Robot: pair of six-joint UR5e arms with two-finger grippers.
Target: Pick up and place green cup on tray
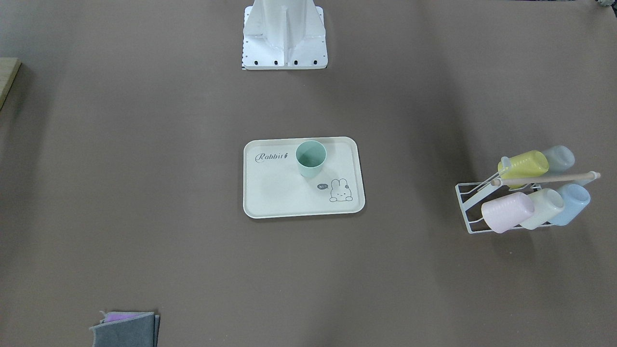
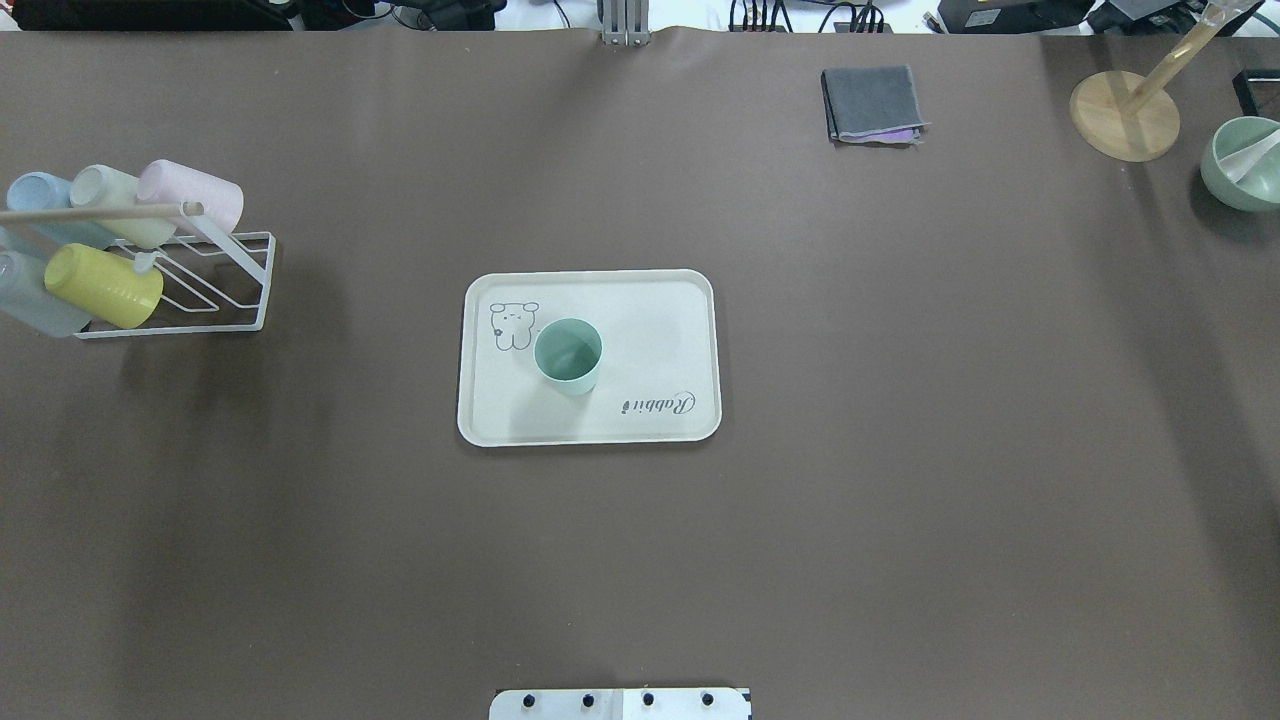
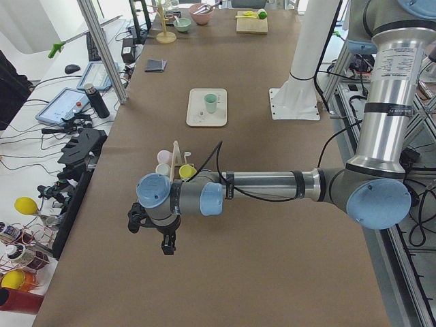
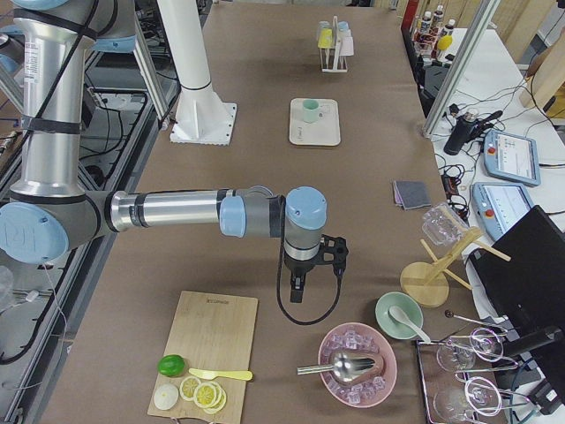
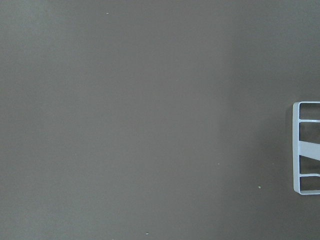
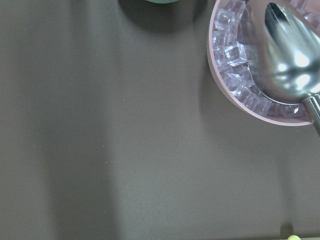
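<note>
Front-facing view first: the green cup is standing upright on the tray, mouth up, between the "Rabbit" lettering and the bunny drawing, on the half nearer the robot base. Nothing is touching it. Over on the robot's left side there's a white wire rack with five other cups lying tilted on it: pink, cream, light blue, yellow and a greyish one. A folded grey cloth sits at the near edge, well apart from the tray.

Overhead view shows the same thing from behind the robot. The cup is inside the rim, just beside the bunny, with the rack far off to the left. At the far right there's a round wooden stand and a green bowl.

Exterior left view: the near arm is stretched out low over bare table beside the rack, and its left gripper points down. From this angle I honestly can't tell if the fingers are open or closed. Tray and cup are small and well beyond it.

Exterior right view: the right gripper hangs pointing down near a pink bowl of ice with a metal scoop in it, next to a cutting board. Can't tell its finger state either.

Left wrist view is just brown table plus a corner of the rack. Right wrist view catches the ice bowl and the scoop.
</note>
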